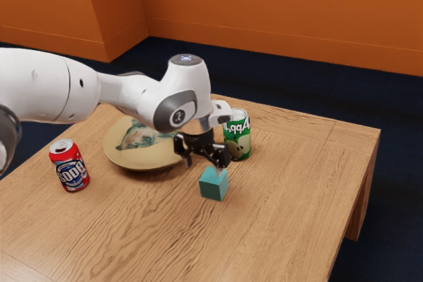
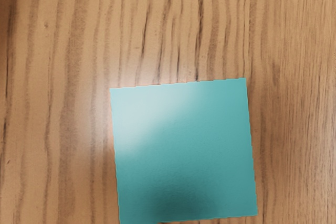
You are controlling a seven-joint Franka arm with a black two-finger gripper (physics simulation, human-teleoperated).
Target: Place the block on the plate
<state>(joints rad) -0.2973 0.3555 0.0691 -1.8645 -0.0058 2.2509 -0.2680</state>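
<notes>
At the exterior view's centre, a black two-finger gripper (image 1: 205, 166), released, fingers apart. Close beneath, a teal cube-shaped block (image 1: 212, 187), on the brown wooden table (image 1: 132, 229), off the plate. Near the centre, upper right of the block, a green apple-pictured can (image 1: 237, 138), upright. Left of centre, a round tan plate (image 1: 117, 155) with teal patterning; farther left, a red soda can (image 1: 69, 166), upright. Across the top, an orange wall (image 1: 264, 4).

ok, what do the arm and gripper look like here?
Franka arm: white rounded shells with small dark dots, a grey cap with a light logo near the hand, and a dark disc on top with bluish-white marks. Gripper: black, angular, two-fingered. No external cables that I can see.
</notes>
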